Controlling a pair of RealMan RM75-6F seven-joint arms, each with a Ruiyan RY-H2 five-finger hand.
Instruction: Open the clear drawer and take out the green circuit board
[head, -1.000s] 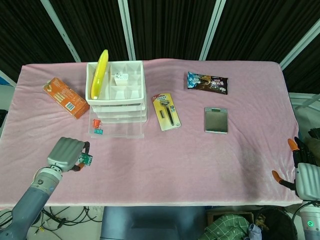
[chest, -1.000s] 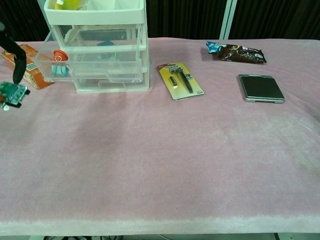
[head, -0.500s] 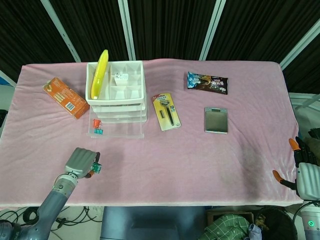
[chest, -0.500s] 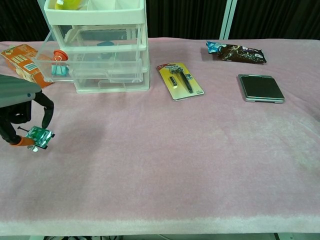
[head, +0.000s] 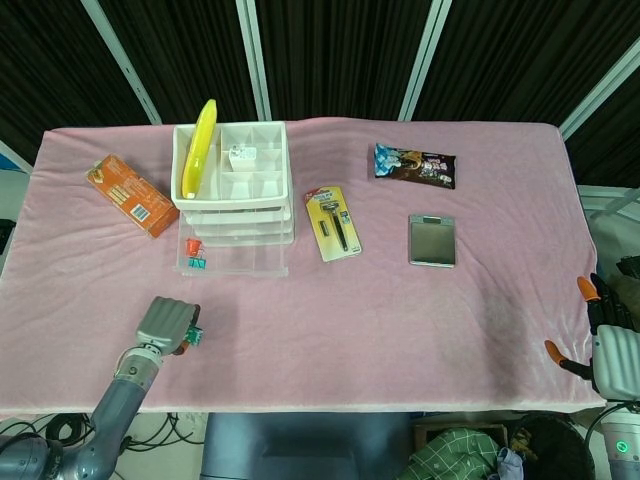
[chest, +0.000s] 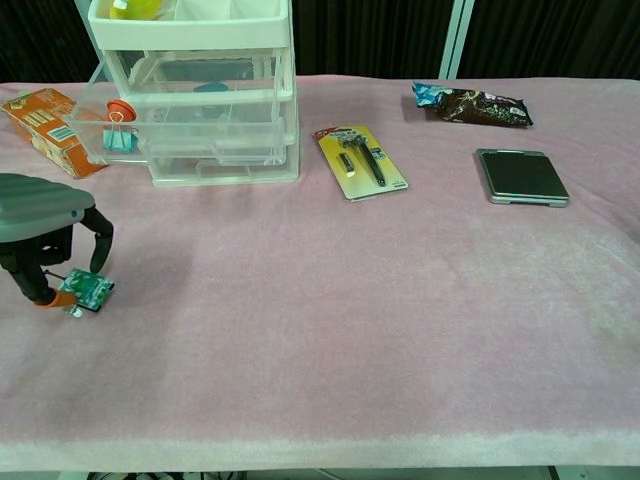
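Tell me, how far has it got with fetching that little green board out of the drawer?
Nearly finished, by the look of it. The clear drawer stands pulled open, only small clips visible inside. The green circuit board is out, held by the left hand low over the pink tablecloth near the front edge; whether it touches the cloth I cannot tell. Probably only setting it down and letting go remains.

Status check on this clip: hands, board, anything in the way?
Left hand holds green circuit board low over the pink cloth. Right hand idle at table edge. Clear drawer open. Nothing obstructing.
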